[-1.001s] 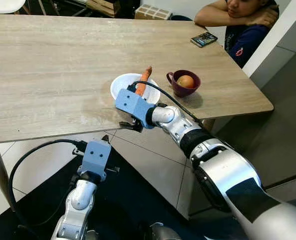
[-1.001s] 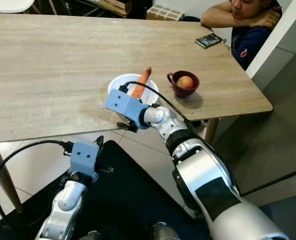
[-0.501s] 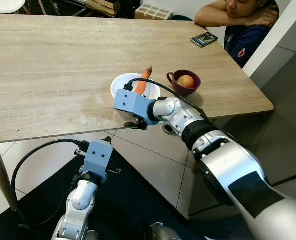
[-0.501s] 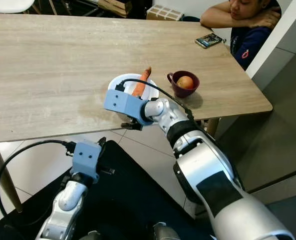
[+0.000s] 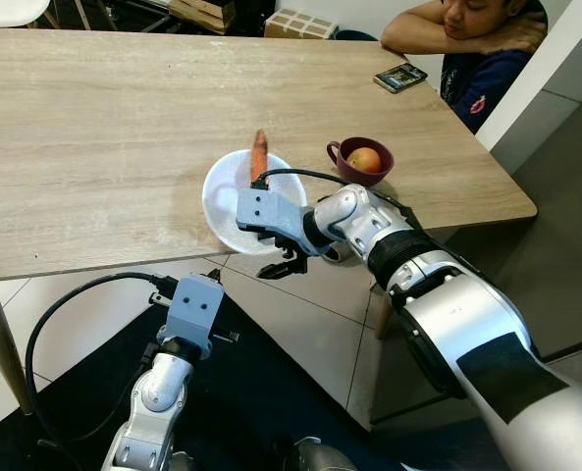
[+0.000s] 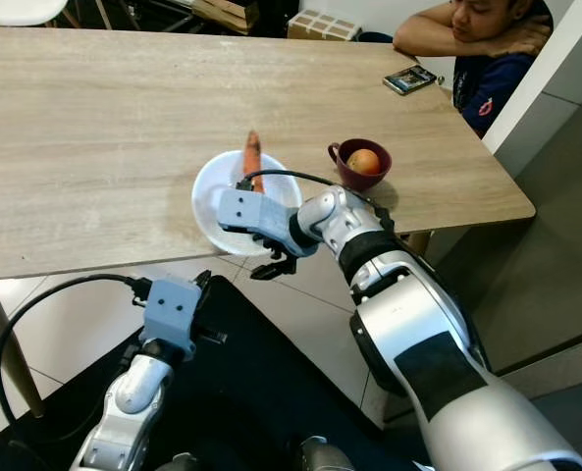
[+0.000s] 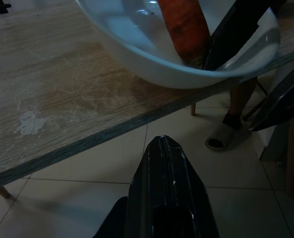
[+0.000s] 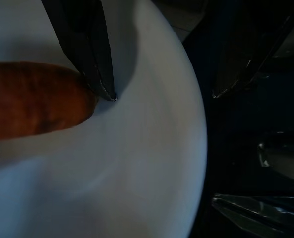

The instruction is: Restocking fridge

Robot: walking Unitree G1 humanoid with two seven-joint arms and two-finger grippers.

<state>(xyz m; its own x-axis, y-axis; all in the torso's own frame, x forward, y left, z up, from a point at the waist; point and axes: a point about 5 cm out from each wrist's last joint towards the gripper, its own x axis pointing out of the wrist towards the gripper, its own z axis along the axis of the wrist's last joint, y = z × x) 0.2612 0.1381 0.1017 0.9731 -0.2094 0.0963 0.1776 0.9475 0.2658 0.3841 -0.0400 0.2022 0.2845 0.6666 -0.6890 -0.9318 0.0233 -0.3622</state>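
You see two silver arms with black bands, blue wrist boxes (image 5: pixel 190 306) fed by black cables, and long black fingers (image 7: pixel 162 198), perhaps glossy.

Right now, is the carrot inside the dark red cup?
No, the carrot lies in the white bowl; the dark red cup holds a round fruit.

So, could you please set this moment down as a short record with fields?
surface: wooden table
white bowl: at the table's near edge, overhanging it
carrot: in the bowl, tip over the far rim
right gripper: one finger inside the bowl, one outside, straddling the near rim
left gripper: low, below the table edge
maroon cup: right of the bowl, fruit inside
phone: far corner, beside a seated person
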